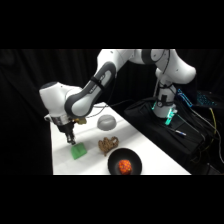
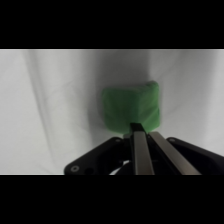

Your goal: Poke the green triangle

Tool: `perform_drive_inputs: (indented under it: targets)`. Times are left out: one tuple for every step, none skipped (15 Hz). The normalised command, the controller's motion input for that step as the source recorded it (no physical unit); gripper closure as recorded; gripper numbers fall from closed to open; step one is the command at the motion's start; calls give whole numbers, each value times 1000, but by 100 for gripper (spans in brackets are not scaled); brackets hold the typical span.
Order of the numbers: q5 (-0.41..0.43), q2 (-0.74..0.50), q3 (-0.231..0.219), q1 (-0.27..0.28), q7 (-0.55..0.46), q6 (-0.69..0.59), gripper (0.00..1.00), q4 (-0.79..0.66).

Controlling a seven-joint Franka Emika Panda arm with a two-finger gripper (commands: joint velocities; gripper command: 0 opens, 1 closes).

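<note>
— what's around you?
— black curtains behind a white worktop [image 1: 150, 150].
— where's the green triangle [image 1: 78, 150]?
— near the worktop's front left edge, left of the brown lumpy object [image 1: 107, 145], the grey dome [image 1: 106, 122] and the black bowl [image 1: 124, 164].
— and your end effector [image 1: 71, 141]?
— its fingers [image 2: 140, 150] are pressed together, holding nothing, tips at the triangle's near edge.

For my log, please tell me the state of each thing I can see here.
gripper: shut, tips right at the green triangle.
green triangle: lying flat on the table, not held.
grey dome: standing free on the table.
brown lumpy object: lying free.
black bowl: upright, holding an orange-red thing.
</note>
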Motion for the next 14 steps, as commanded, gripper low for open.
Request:
perform_drive_inputs:
  targets:
    - [-20,-582,-59,71,126,-329,72,-350]
    - [-28,-587,-67,86,150,-330,68,-347]
    - [-25,-619,-65,94,166,-324,56,-354]
    - [-27,-597,-66,96,173,-325,46,-322]
    - [-32,-591,-75,101,197,-294,35,-299]
    - [-35,-552,-69,93,166,-272,22,-265]
    - [-55,-522,-82,96,181,-289,11,-229]
    - [-60,-475,-83,91,179,-265,0,-206]
    - [-74,-445,-91,91,200,-262,0,-182]
    - [-100,-391,-101,97,214,-254,0,-152]
    - [-106,-342,-102,95,227,-261,0,-125]
    - [-85,-292,-92,81,215,-228,0,-109]
    - [-94,-246,-85,75,172,-195,0,-99]
    - [-93,-200,-82,72,172,-194,0,-83]
